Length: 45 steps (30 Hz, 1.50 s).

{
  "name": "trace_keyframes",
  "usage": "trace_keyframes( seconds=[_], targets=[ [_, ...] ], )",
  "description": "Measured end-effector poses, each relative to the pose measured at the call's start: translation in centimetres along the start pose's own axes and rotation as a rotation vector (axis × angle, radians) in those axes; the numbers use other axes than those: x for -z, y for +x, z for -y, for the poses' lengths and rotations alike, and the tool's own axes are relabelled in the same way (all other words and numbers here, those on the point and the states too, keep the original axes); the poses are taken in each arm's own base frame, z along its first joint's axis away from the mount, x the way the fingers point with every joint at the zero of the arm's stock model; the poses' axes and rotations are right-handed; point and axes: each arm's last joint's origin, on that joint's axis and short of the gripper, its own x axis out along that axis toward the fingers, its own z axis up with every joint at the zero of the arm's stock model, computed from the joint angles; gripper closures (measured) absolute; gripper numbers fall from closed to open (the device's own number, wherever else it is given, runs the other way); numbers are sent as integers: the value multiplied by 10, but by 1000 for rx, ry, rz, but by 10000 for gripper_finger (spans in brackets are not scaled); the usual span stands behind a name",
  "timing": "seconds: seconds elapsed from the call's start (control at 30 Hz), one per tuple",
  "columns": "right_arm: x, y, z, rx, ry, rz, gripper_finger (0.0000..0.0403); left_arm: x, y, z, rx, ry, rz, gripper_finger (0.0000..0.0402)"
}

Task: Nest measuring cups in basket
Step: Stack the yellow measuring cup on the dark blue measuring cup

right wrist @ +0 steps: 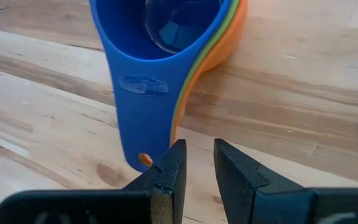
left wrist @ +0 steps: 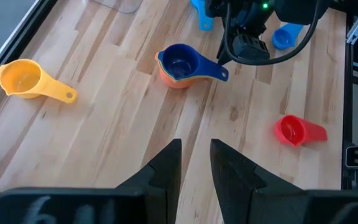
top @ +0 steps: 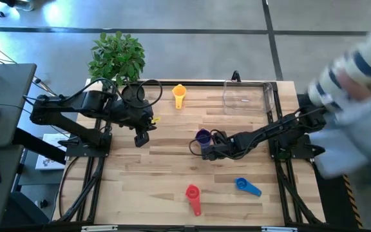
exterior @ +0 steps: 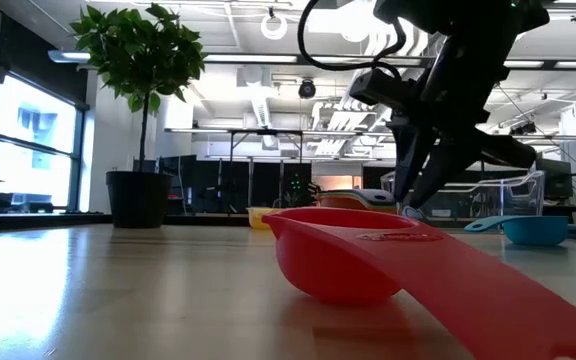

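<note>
Right gripper (right wrist: 194, 165) low over the worktop (top: 140, 187) at mid-frame in the high view, just beside the nested stack (top: 202, 136). Fingers (right wrist: 169, 168) spread only a narrow gap, holding nothing — the left fingertip right at the edge of the blue cup's handle (right wrist: 143, 106), at the bottom centre of the right wrist frame; actual contact hard to tell.

Stack of 3 visible layers there: blue cup (left wrist: 180, 60) on top, a green rim beneath it, an orange cup (right wrist: 229, 43) at the bottom, all resting on the wood.

Left gripper (left wrist: 195, 165) hanging above the worktop left of centre in the high view, well apart from the stack. Fingers (left wrist: 166, 168) slightly parted, with bare wood showing in the slit — nothing between them.

Elsewhere in the high view: yellow cup (top: 179, 95) at upper centre, red cup (top: 192, 195) at lower centre, medium blue cup (top: 246, 186) at lower right, each lying alone on the worktop.

Basket (top: 248, 95) at upper right of the high view, near the worktop's far edge, no cups visible in it.

Potted plant (top: 116, 55) at upper left, beyond the worktop's corner. Person (top: 356, 84) blurred at the right edge.
</note>
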Motion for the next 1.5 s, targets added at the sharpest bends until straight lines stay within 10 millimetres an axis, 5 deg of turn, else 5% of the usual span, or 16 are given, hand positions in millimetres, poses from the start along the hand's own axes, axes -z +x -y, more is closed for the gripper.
trace_keyframes(
  seconds=[0.23,0.53,1.1,1.5],
  targets=[
    [-6,-15,-5,-83,19,79,329,-3,3,-4,-94,-36,36,326],
    [-31,-65,-5,-214,-24,276,329,-12,16,-23,-210,-149,38,326],
    [-155,-111,2,-433,-461,579,329,-20,23,-39,-255,-227,65,326],
    [-227,-131,28,-561,-533,794,329,-23,23,-49,-278,-424,100,326]
  ],
)
